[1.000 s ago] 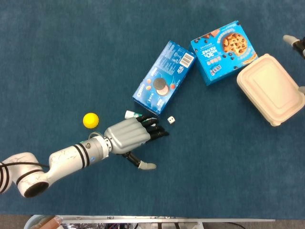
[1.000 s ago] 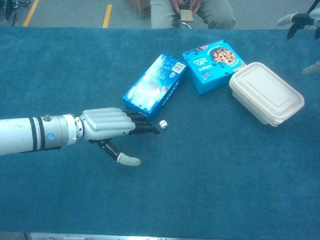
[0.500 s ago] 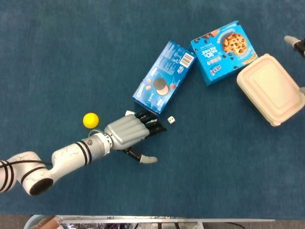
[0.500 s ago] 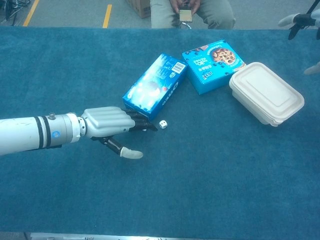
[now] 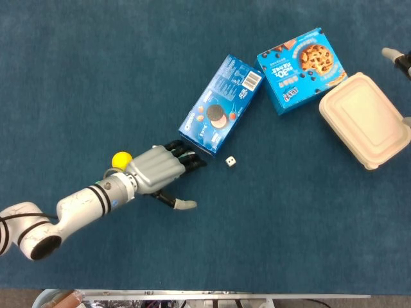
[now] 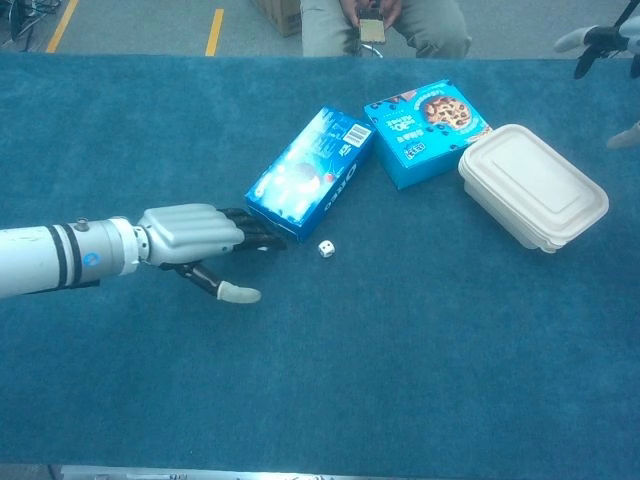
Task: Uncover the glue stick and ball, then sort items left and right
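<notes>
The left hand (image 5: pixel 157 172) lies palm-down on the cloth, fingers curled forward under it, thumb stuck out sideways; whether anything is held beneath cannot be told. The ball (image 5: pixel 121 160) sits uncovered just behind its wrist. Only bits of the glue stick can be seen; the rest is hidden under the fingers. The Oreo box (image 5: pixel 221 104) touches the fingertips, the die (image 5: pixel 230 162) lies just beyond. A forward push could shove the box or scatter the die. The right hand (image 6: pixel 600 40) is only glimpsed, state untellable.
</notes>
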Action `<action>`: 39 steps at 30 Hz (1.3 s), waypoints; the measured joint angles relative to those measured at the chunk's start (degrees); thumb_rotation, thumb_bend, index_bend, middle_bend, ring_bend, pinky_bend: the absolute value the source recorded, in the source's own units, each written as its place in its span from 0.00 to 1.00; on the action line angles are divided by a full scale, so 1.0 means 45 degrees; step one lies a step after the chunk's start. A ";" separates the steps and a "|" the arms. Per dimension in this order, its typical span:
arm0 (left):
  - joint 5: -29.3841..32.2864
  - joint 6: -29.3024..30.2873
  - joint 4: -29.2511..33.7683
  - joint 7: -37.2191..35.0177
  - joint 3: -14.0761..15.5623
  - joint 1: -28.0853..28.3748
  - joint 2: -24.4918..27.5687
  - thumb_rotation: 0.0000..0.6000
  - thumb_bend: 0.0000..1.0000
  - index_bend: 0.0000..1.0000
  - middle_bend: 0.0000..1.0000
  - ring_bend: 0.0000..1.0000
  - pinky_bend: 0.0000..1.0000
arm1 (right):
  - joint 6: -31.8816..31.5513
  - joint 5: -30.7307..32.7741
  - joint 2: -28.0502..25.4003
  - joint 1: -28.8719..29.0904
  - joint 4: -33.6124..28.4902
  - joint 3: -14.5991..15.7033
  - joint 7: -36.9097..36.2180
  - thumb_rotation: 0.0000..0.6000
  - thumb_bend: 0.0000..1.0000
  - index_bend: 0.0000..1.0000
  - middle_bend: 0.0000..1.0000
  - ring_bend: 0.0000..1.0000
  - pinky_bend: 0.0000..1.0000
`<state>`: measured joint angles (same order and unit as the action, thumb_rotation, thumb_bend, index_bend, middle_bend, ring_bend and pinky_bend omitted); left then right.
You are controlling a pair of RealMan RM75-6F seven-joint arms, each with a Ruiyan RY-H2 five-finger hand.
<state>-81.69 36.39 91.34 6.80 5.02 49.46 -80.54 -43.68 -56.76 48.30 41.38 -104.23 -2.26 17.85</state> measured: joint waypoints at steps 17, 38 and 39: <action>0.0809 0.0172 -0.0185 0.0335 0.0433 -0.0592 0.1696 0.08 0.17 0.20 0.11 0.00 0.00 | -0.0110 0.0325 0.0056 0.0190 -0.0359 -0.0055 0.0474 1.00 0.01 0.09 0.27 0.15 0.33; 0.1599 0.0307 0.0055 0.0796 0.0692 -0.1212 0.3378 0.08 0.17 0.20 0.13 0.00 0.00 | -0.0357 0.0428 -0.0008 0.0242 -0.0735 -0.0077 0.0689 1.00 0.01 0.09 0.27 0.15 0.33; 0.1647 0.0385 0.0200 0.0784 0.0663 -0.1257 0.3519 0.08 0.17 0.20 0.13 0.00 0.00 | -0.0352 0.0401 -0.0005 0.0234 -0.0727 -0.0081 0.0658 1.00 0.01 0.09 0.27 0.15 0.33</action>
<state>-74.28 38.12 92.24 10.33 8.00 43.80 -64.70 -45.27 -54.95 48.28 42.43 -107.50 -2.63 20.81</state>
